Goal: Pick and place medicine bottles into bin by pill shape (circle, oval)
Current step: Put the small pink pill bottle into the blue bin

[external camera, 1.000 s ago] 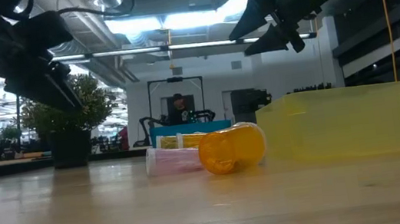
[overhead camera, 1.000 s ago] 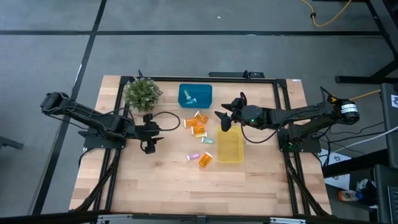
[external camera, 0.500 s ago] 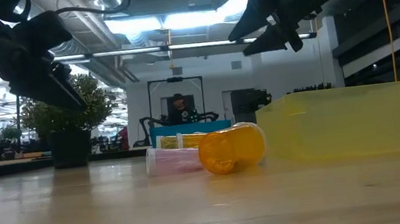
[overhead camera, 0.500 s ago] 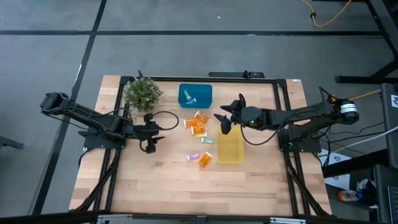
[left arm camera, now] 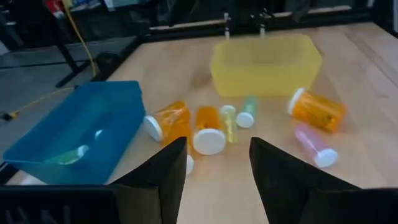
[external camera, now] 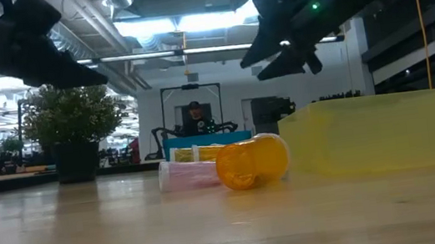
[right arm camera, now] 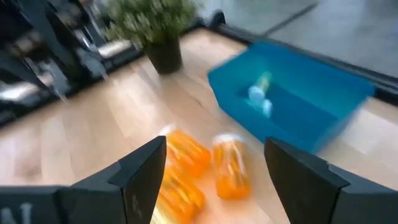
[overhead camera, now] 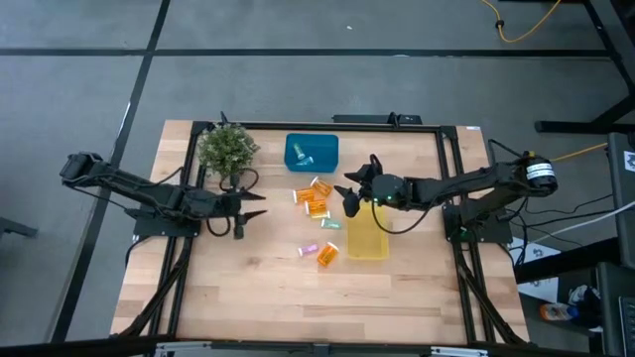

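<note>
Right claw (overhead camera: 351, 192) is hanging open and empty above the counter (overhead camera: 258, 288), just beside the cluster of orange bottles (overhead camera: 315, 198) lying between the blue bin (overhead camera: 312, 151) and the yellow bin (overhead camera: 366, 236). Left claw (overhead camera: 253, 204) is also sitting open with nothing in it, well apart to the left of the bottles, near the potted plant (overhead camera: 227, 148). No readable writing is showing on any bottle or bin. Two pale bottles are already lying in the blue bin. Another orange bottle (overhead camera: 327, 255) and a pink bottle (overhead camera: 309, 248) are lying nearer the counter's front edge, just left of the yellow bin, and a teal bottle (overhead camera: 331, 224) is resting between the two groups. In the low view the big orange bottle (external camera: 251, 161) is partly hiding the pink one (external camera: 186, 173) behind it, and a person (external camera: 194, 118) is sitting far back in the room
</note>
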